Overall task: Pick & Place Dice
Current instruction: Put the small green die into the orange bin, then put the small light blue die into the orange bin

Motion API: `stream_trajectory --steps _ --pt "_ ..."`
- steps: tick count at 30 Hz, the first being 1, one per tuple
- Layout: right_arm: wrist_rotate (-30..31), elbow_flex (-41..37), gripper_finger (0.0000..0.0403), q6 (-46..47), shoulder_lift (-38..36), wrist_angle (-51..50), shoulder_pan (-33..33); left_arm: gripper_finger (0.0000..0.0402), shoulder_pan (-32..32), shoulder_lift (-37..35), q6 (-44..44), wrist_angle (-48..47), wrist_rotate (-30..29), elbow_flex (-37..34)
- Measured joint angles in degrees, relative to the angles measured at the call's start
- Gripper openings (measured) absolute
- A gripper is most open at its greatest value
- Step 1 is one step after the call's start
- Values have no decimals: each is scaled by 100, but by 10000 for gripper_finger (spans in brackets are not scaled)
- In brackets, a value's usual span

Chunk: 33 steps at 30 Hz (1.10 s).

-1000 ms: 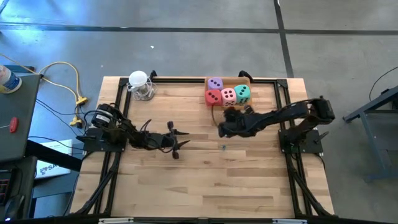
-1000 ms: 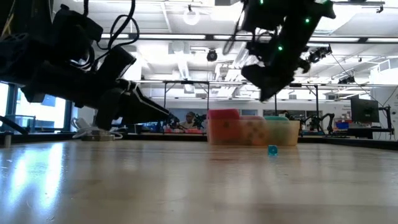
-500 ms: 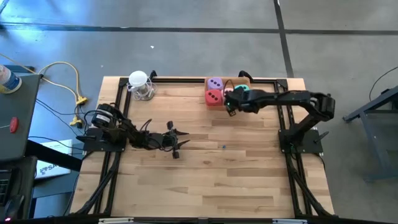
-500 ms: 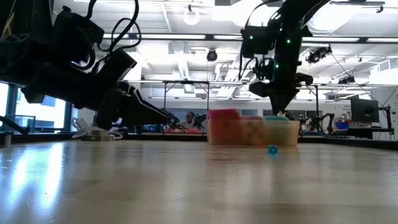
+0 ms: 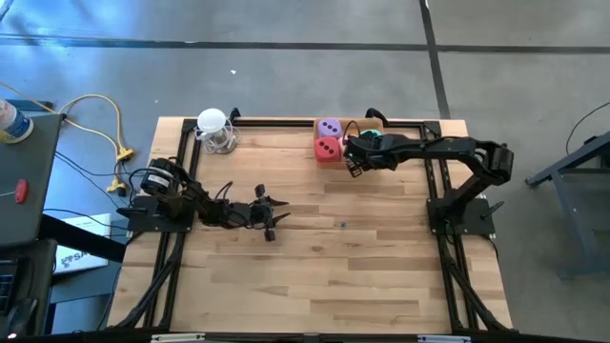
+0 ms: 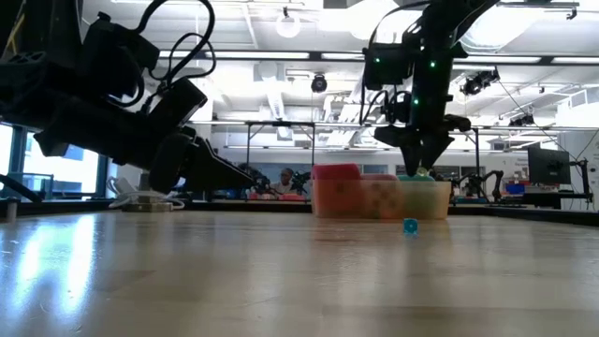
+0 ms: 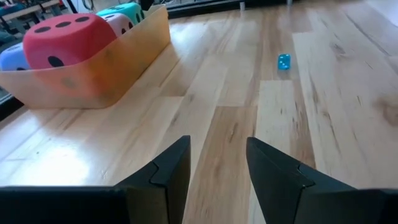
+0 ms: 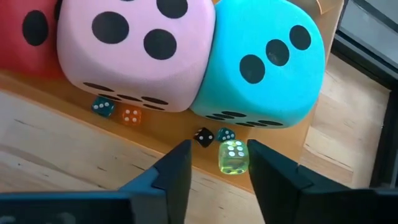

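Note:
A tan tray (image 5: 379, 121) at the table's far edge holds the big dice: purple (image 5: 330, 128), red (image 5: 327, 150), pink (image 8: 134, 50) and teal-green (image 8: 264, 62). My right gripper (image 8: 219, 146) is open and points down over the tray's near side (image 5: 355, 160). A small yellow-green die (image 8: 233, 157) is in the air between its fingertips, apart from both. Several other tiny dice (image 8: 102, 107) lie in the tray below it. My left gripper (image 5: 274, 215) is open and empty, low over the table left of centre. A tiny blue die (image 7: 283, 61) lies on the bare wood.
A white, clear-domed object (image 5: 215, 131) stands at the far left corner. A black frame (image 5: 286, 122) borders the table. Bare wood (image 5: 315, 276) fills the near half. Desks and equipment show in the room beyond the table.
My right gripper has gone from above the table's middle toward the far edge, has turned to point down at a slant over the tray, and has held there over the last half second. My left gripper has kept nearly still.

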Motion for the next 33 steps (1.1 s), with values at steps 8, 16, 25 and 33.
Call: stream_trajectory --steps 8,16,25,33 --pt "-5 0 182 5 0 52 20 149 -15 0 -64 -3 1 -1" --pt "47 0 189 175 0 -28 0 149 26 2 -38 -65 1 -1" --pt "51 0 186 326 0 -154 -155 149 26 2 -111 -70 2 -1" --pt "301 0 179 -91 -47 -31 21 149 26 2 -116 -70 1 -1"
